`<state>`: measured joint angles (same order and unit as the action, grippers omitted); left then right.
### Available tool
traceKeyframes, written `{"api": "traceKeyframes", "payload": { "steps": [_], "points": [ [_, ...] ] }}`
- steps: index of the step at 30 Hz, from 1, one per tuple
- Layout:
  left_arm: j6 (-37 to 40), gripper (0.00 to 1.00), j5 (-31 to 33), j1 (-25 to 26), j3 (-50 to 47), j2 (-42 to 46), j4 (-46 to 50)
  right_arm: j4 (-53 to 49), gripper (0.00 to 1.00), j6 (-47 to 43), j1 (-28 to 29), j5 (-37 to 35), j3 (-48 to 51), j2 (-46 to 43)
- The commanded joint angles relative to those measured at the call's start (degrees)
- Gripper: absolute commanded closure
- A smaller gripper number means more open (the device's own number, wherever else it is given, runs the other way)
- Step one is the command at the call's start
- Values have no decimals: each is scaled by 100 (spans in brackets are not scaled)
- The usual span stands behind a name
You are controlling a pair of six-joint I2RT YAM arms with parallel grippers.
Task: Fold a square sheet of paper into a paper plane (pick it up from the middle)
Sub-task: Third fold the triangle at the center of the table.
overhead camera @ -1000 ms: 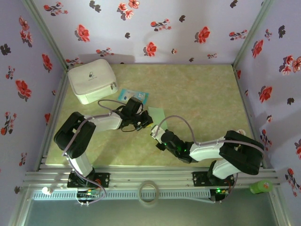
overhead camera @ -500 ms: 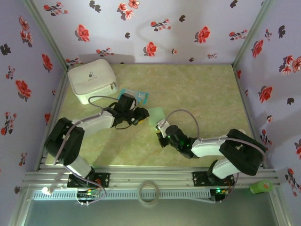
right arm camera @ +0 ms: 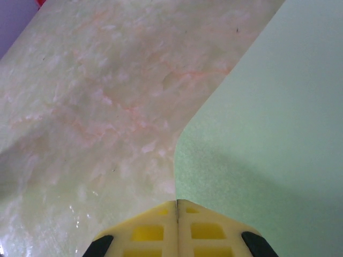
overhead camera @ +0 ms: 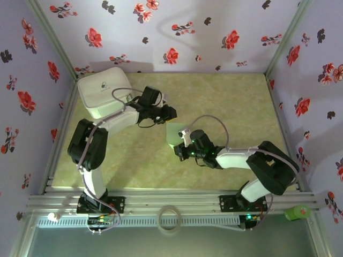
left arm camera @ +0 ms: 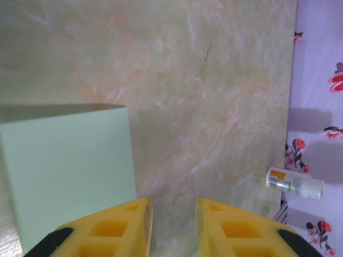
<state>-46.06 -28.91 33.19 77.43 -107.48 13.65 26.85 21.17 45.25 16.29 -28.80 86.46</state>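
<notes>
The square sheet of paper [overhead camera: 173, 132] is pale mint green and lies mid-table. In the left wrist view the paper [left arm camera: 64, 166] is at the lower left with a shadow along its far edge. My right gripper [overhead camera: 184, 141] is at the sheet's near right side. In the right wrist view its yellow fingers [right arm camera: 177, 203] are shut together where the curved edge of the paper [right arm camera: 268, 134] runs into their seam. My left gripper [overhead camera: 170, 113] hovers just beyond the sheet. Its fingers [left arm camera: 172, 206] stand a little apart with bare table between them.
A white zipped pouch [overhead camera: 104, 91] sits at the back left, close to the left arm. A small bottle [left arm camera: 295, 183] lies by the flowered right wall. The marbled tabletop [overhead camera: 230, 101] stretches to the back right. A tape roll [overhead camera: 170, 218] rests on the front rail.
My left gripper has let go, opened and drawn back from the sheet toward the far side. My right gripper has barely moved and has closed on the sheet's edge.
</notes>
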Motion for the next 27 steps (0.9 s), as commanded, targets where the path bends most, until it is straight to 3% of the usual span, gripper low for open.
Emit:
{"api": "traceKeyframes", "payload": {
  "steps": [1,9,19,27],
  "points": [
    [552,74,-359,-6,519,-572,688,-110,100,276,-67,397,-185,108],
    [835,79,-395,126,1222,-1327,1401,-78,100,234,-79,319,-185,218],
    [828,82,-157,179,1153,-1927,1444,-316,100,375,-118,459,-371,353],
    [834,83,-55,179,877,-1957,1424,-951,99,648,-477,933,-718,658]
  ]
}}
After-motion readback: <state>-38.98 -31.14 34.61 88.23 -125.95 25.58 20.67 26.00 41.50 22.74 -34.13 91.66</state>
